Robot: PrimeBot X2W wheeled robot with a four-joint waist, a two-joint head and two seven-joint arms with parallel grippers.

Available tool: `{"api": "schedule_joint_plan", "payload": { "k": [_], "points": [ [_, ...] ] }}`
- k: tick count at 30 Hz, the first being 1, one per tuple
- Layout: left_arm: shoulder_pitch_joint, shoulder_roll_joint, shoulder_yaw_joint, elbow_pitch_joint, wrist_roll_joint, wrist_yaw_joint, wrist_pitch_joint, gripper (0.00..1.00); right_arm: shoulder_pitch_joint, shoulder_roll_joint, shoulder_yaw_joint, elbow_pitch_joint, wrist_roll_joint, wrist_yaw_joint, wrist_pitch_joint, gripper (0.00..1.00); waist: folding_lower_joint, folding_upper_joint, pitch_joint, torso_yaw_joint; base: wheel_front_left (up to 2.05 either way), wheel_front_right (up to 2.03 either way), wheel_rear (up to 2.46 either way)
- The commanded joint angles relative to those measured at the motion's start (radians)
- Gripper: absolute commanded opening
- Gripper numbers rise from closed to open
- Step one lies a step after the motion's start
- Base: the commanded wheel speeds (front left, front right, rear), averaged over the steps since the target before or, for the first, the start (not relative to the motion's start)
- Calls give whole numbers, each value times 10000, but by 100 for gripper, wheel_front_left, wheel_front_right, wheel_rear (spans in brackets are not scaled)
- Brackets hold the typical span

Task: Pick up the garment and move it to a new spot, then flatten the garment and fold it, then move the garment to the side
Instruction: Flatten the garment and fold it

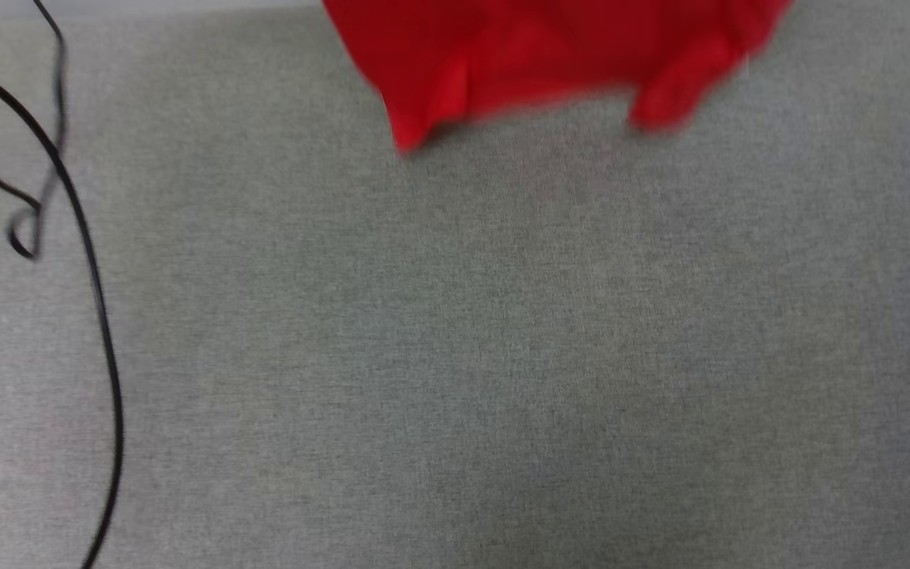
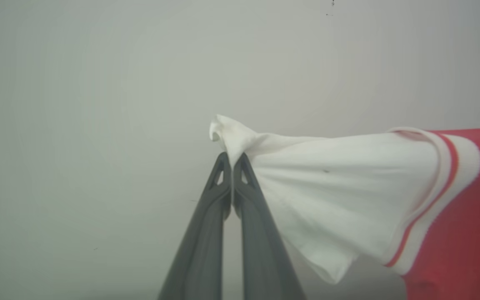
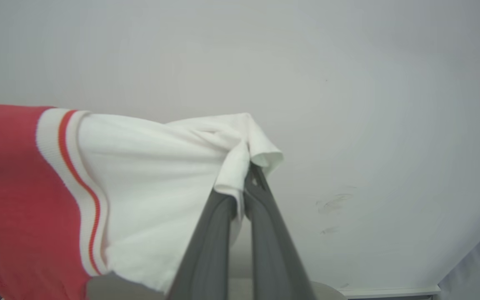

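Head view has the garment (image 1: 550, 63) hanging at 12 o'clock above the bench (image 1: 455, 356); the wrist views show one white sleeve clamped in the left end effector (image 2: 232, 159), the other in the right end effector (image 3: 244, 183); I judge this the moving step, and next it must be lowered and spread flat.

Grey woven cloth surface (image 1: 502, 356) across the head view. Along its left side, a thick black cable (image 1: 99, 316) curving from top to bottom; just beside it, a thinner cable (image 1: 24, 237) curled into a small loop. In the wrist views, plain pale wall (image 2: 98, 83), faint scuff marks (image 3: 331, 204), white ledge (image 3: 390, 291) at lower right.
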State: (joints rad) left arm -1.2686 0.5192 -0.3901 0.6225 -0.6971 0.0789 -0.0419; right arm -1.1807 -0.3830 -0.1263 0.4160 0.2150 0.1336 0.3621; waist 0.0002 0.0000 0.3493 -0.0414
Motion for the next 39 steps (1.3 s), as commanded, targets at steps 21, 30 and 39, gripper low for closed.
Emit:
{"api": "schedule_joint_plan", "payload": {
  "k": [21, 30, 39],
  "points": [
    [-1833, -194, 52, 3222, -61, -1495, -1692, 0, -3305, 185, 2012, 4251, 1246, -42, -2448, 0, -2, 0, 2503, -80, 0, 0, 0],
    [587, -641, 56, 3574, -865, -2062, -2119, 0, -872, 178, 3315, 4022, 2530, -39, -3179, 0, -2, 0, 1858, 169, 0, 0, 0],
    [6046, -902, 732, 951, -1296, -2080, -2250, 0, 5734, 210, 2713, 1451, 3519, -39, -3389, 0, -2, 0, -330, 659, 0, 0, 0]
  ]
}}
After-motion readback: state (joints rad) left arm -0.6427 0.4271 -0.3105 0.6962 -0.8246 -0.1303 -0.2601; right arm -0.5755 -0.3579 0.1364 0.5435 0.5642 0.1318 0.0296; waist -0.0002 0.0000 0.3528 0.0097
